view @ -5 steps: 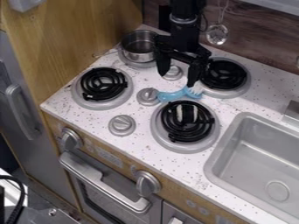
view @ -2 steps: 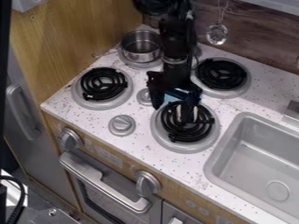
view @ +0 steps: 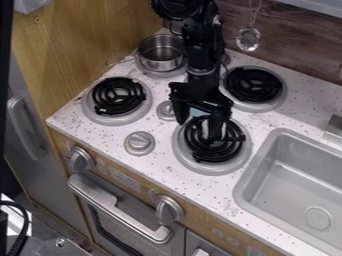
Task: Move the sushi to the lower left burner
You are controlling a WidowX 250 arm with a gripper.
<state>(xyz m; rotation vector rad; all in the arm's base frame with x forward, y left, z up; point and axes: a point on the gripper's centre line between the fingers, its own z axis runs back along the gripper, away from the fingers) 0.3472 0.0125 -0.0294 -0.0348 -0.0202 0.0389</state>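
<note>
Watching the last second, I've brought the gripper (view: 198, 131) forward and down from beside the upper right burner (view: 254, 85) to the lower right burner (view: 212, 170); since the last frame it has barely shifted. The sushi (view: 205, 130) is where it was, on that burner's coil, partly behind one finger. The fingers stand wide, with nothing I'd call a grip, so I judge this to be lining up for the grasp, the transfer still ahead. I can't tell whether either finger touches the sushi.

The lower left burner (view: 115, 106) sits near the left corner of the countertop (view: 168, 162). Between the two burners, a middle knob (view: 166, 110) and a front knob (view: 139, 143) stand up, so I'd lift clear before crossing. The pot (view: 160, 64) is back towards the rear edge, off that line. The blue utensil (view: 195, 111) lies close behind the sushi and could get nudged.
</note>
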